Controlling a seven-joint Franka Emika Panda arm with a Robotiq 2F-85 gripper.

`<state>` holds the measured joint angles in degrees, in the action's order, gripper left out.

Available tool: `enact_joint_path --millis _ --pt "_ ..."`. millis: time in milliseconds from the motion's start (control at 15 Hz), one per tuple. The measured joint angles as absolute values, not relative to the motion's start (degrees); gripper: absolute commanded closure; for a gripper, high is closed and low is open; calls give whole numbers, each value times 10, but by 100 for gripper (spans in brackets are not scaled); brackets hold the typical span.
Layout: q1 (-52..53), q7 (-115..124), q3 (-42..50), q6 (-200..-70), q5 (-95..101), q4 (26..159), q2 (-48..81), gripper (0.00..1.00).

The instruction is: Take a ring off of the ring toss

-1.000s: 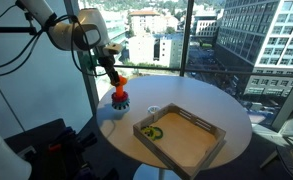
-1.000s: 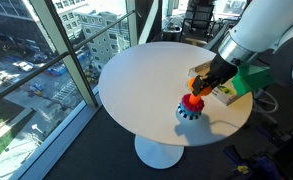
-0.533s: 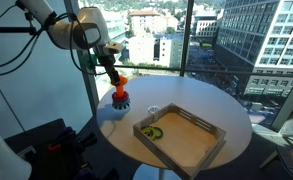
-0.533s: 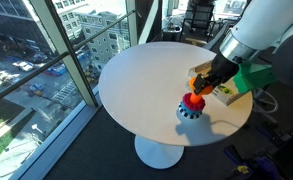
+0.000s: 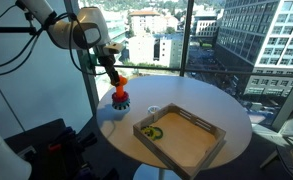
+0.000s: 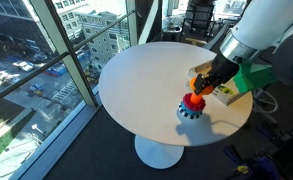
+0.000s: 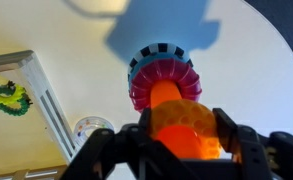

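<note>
The ring toss [image 7: 161, 62] stands near the table edge, with a round blue base, a pink ribbed ring low on it and an orange peg [image 7: 162, 96] rising toward the camera. It also shows in both exterior views [image 5: 119, 100] [image 6: 191, 109]. My gripper [image 7: 182, 128] is right above it, shut on the chunky orange honeycomb ring [image 7: 181, 122], which sits around the upper part of the peg. The fingers [image 7: 229, 132] press on both sides of the ring. In the exterior views the gripper [image 5: 113, 84] [image 6: 200, 86] hides part of the ring.
A wooden tray [image 5: 198, 142] [image 7: 34, 92] lies on the round white table [image 5: 221, 105] beside the stand and holds a yellow-green ring [image 7: 7, 93] [image 5: 154, 130]. A small clear-blue ring [image 7: 90, 130] lies by the tray. Floor-to-ceiling windows are close behind the stand.
</note>
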<state>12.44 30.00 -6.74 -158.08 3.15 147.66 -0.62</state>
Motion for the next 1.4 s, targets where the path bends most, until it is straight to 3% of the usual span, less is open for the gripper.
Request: enact_joint_path --millis 400,800,1000,1200,1400 --pt "122 300 -70 -1580 27 1477 -7 22" --pt "120 299 -71 -1580 26 1477 -14 33" --pt "120 299 -72 -1580 24 1477 -19 43" --pt "120 299 -72 -1580 20 1477 -24 46" --pt "119 296 -72 -1580 11 1477 -30 43"
